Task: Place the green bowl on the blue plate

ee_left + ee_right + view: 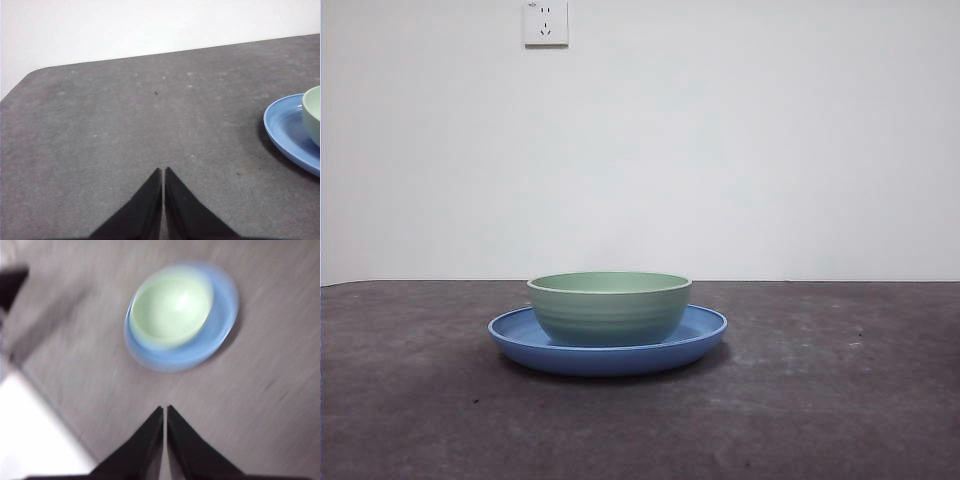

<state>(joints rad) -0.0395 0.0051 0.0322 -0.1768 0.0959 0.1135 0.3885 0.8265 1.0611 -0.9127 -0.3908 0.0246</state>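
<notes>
The green bowl (pixel 609 308) sits on the blue plate (pixel 705 331), blurred from above; both hands pressed together.

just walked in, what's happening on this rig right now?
Nothing is being handled. The green bowl sits upright on the blue plate, so the placement looks done. The left gripper is shut and empty above bare table beside the plate. The right gripper is shut too, holding nothing, looking down on the stacked pair from above; its view is motion-blurred. Neither arm shows in the front view.
</notes>
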